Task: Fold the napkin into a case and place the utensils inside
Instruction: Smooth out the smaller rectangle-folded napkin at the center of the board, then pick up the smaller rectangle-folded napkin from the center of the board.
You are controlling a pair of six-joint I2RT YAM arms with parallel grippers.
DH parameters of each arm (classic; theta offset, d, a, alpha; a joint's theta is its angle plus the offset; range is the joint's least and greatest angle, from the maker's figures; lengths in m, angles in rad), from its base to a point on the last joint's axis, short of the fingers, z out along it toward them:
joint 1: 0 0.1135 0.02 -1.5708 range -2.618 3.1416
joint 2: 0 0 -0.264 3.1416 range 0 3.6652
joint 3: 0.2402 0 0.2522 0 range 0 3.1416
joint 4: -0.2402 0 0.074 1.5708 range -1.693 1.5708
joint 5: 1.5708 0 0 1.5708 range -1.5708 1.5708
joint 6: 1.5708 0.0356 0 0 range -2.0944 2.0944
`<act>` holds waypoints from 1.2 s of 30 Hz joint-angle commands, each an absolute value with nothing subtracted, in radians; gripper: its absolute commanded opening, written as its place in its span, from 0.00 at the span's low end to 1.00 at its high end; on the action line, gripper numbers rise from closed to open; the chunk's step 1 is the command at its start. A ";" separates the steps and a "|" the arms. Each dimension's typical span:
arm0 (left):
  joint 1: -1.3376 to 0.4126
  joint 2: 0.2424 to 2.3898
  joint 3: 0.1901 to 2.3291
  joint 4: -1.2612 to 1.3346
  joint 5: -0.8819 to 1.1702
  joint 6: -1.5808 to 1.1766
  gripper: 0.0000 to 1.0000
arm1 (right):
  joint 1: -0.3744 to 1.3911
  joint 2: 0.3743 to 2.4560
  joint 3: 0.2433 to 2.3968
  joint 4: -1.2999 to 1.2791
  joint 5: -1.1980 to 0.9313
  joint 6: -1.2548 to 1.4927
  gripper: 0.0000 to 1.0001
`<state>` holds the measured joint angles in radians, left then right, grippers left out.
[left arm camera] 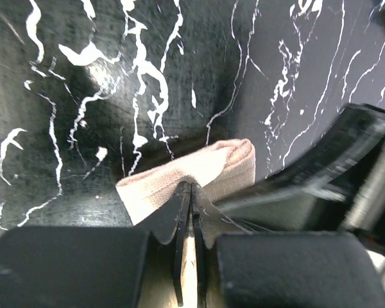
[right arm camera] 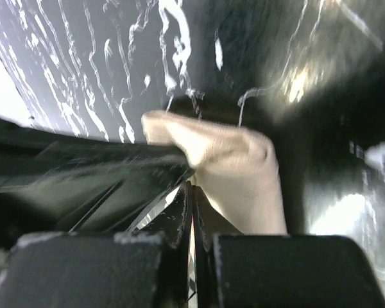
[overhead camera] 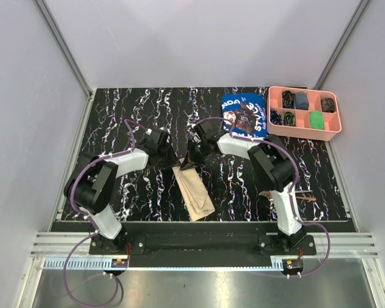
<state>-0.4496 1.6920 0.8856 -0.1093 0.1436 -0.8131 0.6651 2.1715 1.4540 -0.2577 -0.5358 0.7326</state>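
- Napkin: soft plain beige cloth, a narrow layered oblong at the black marbled table's six o'clock.
- Left gripper and right gripper both pinch its twelve-o'clock end, jaws clamped.

From above, the far end of the napkin lies hidden beneath the left gripper and right gripper; the right arm covers part of the blue cloth; the pink tray holds bits too small to name; each wrist view shows the opposite gripper only as a dark blur.
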 commanded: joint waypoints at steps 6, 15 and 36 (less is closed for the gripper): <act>-0.463 1.592 0.908 -0.175 0.137 -0.785 0.10 | 0.672 1.873 1.298 -0.364 -0.511 0.621 0.02; -0.494 1.364 0.815 -0.225 0.077 -0.836 0.12 | 0.774 1.812 1.163 -0.356 -0.421 0.608 0.12; -0.466 0.729 0.773 -0.699 -0.156 -0.818 0.38 | 0.976 2.012 1.468 -0.699 -0.069 0.528 0.56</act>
